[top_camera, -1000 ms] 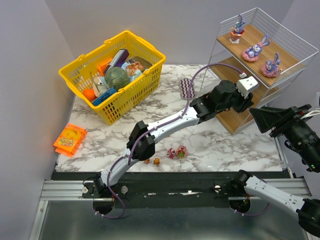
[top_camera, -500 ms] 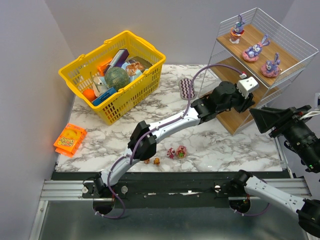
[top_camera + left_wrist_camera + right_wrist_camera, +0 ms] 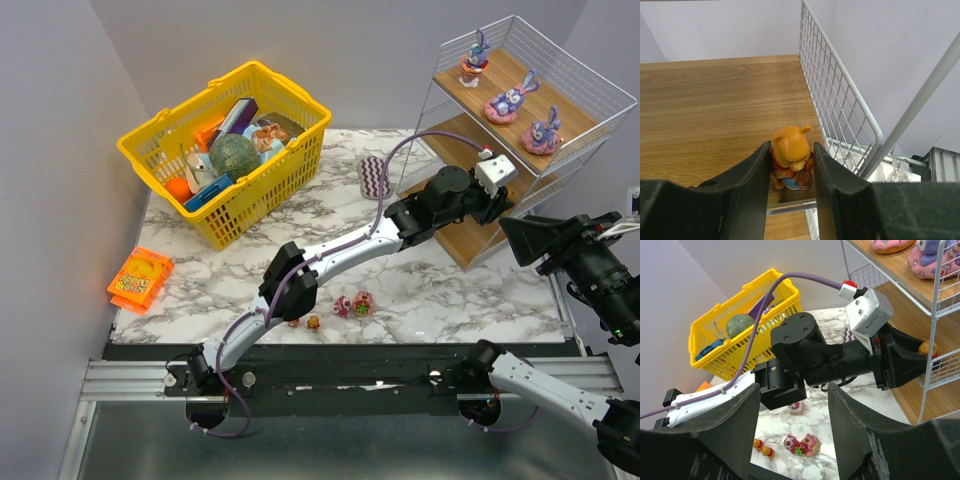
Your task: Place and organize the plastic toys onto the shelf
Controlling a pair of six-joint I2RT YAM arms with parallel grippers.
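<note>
The left claw (image 3: 791, 160) is partly closed and grips a small orange bear (image 3: 789, 147) upright between its fingers. It holds the bear over the front edge of the shelf's (image 3: 600, 82) middle board (image 3: 715, 105), close to the wire side. Three purple bunnies (image 3: 508, 100) sit on the top board. Two more orange bears (image 3: 305, 322) and two pink rounded toys (image 3: 353, 304) lie on the table (image 3: 450, 290). The right claw (image 3: 792, 390) hangs beside the shelf, partly open and empty.
</note>
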